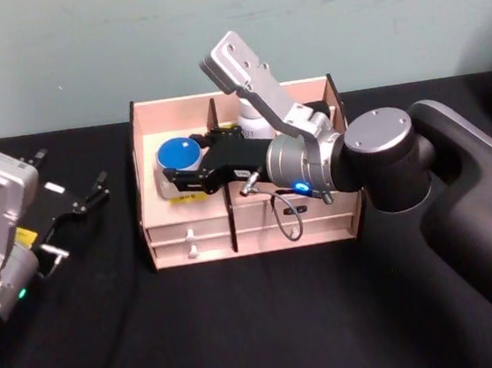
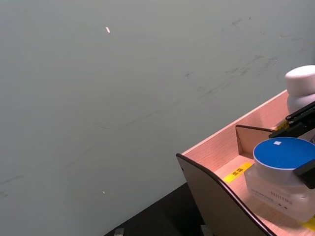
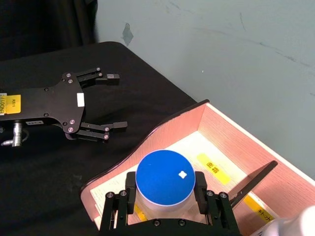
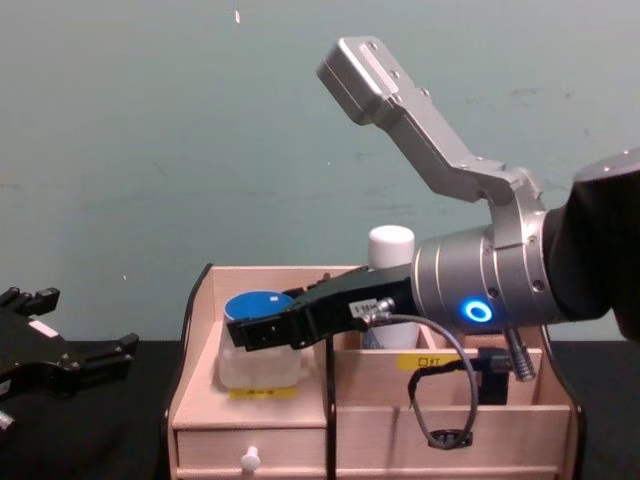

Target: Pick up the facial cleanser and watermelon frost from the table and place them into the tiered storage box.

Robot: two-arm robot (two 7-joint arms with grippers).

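The watermelon frost (image 3: 162,177), a frosted jar with a blue lid, stands in the left compartment of the tiered storage box (image 1: 260,231). My right gripper (image 3: 165,196) reaches in from the right, and its black fingers (image 3: 130,192) press the jar on both sides. From the chest view one finger (image 4: 262,330) crosses in front of the jar (image 4: 258,345). The facial cleanser (image 4: 390,250), a white bottle, stands upright in the back middle compartment, partly behind my right arm. My left gripper (image 1: 71,171) hovers open over the table left of the box, holding nothing.
The box (image 4: 400,440) sits at the back of a black table (image 1: 244,326), close to a pale green wall. A small white-knobbed drawer (image 1: 191,241) is in its front. A loose cable loop (image 1: 287,219) hangs from my right wrist over the box front.
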